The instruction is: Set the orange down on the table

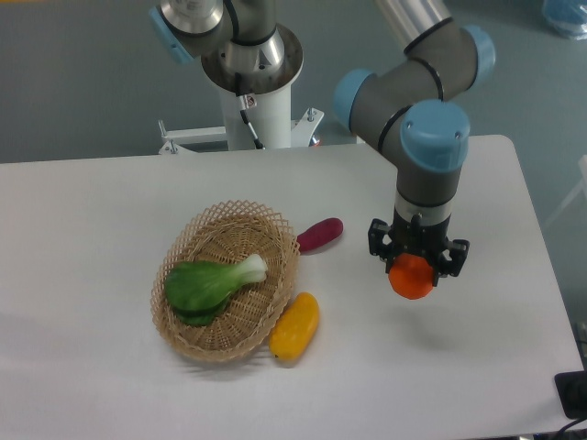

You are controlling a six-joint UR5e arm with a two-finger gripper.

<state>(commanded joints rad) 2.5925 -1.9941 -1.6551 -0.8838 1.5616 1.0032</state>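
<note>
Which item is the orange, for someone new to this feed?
Start at the wicker basket on the white table, then look right to the arm's tool. The orange is the small round bright ball gripped there, unlike the longer yellow fruit and the purple vegetable lying beside the basket.

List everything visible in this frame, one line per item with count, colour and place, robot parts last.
orange: one, bright orange, held in the gripper over the right part of the table
basket: one, tan wicker, left of centre on the table
leafy green vegetable: one, green with a white stem, lying in the basket
oval fruit: one, yellow-orange, on the table against the basket's lower right edge
oblong vegetable: one, purple-red, on the table right of the basket's upper rim
table: one, white, fills most of the view
arm: one, grey with light blue caps, reaching from the base at the far edge
gripper: one, black, shut on the orange
</note>
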